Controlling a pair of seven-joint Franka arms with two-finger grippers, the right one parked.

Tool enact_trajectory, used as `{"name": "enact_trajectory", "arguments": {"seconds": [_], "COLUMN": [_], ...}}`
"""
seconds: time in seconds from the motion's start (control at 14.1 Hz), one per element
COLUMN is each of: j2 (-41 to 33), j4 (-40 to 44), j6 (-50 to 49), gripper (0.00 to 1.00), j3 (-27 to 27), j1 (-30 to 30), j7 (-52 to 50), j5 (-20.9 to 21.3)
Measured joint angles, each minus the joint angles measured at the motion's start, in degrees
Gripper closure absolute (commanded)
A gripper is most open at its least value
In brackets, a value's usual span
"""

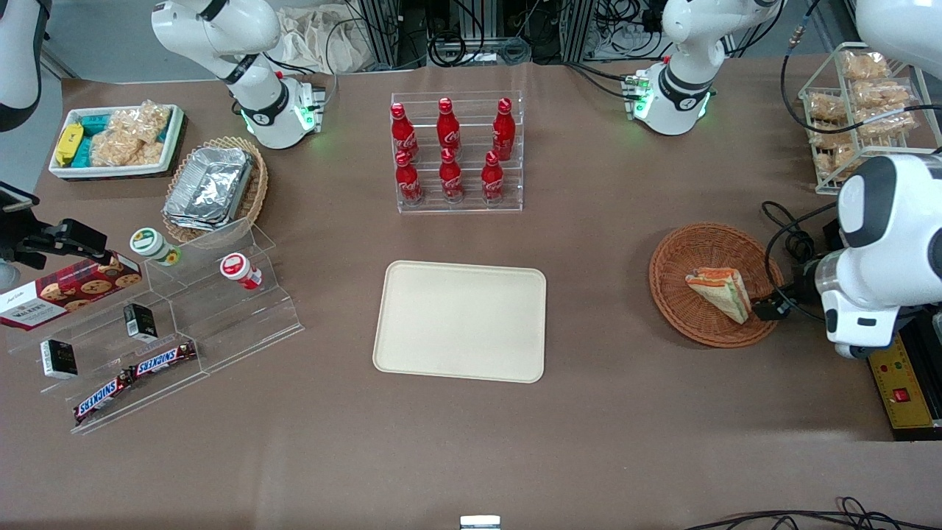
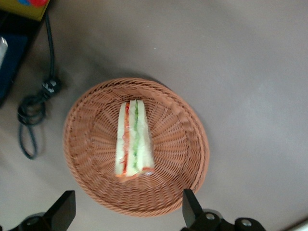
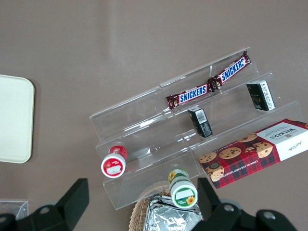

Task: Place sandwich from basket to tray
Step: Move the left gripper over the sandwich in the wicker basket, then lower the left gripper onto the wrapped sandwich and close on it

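Reddish-brown round wicker basket [image 2: 136, 147] holds the wrapped triangular sandwich [image 2: 133, 139] below the open fingers [image 2: 192, 206] of the gripper [image 2: 127, 207] hovering above; approach step, next descend and close.

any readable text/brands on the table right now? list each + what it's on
"SNICKERS": two chocolate bars on the clear stepped stand.
"WALKERS": red tartan cookie box.
Coca-Cola script: six red bottles, partly legible.
Small black boxes, capped cups: print too small to read.
Sandwich, basket, tray: no text.
Gripper is open above the basket, unmarked.
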Motion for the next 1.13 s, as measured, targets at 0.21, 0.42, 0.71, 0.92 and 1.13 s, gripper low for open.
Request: {"name": "enact_trajectory", "arguments": {"seconds": [0.21,0.42,0.71,0.92,1.13], "j2": [-0.09,-0.22,-0.36,-0.38,-0.37], "j4": [-7.62,-13.65,-21.09,-24.11,-25.99], "j6": [9.86,16.95,25.52,28.68,30.68], "gripper": [0.01,0.01,0.01,0.01,0.71], "j3": [-0.19,1.04,2.03,2.52,2.66], "j1": [-0.04,0.21,2.27,2.38,2.38], "j7": [-8.97,-11.55,-11.59,-11.59,-11.65], "j5": [0.1,0.24,0.28,0.28,0.28]}}
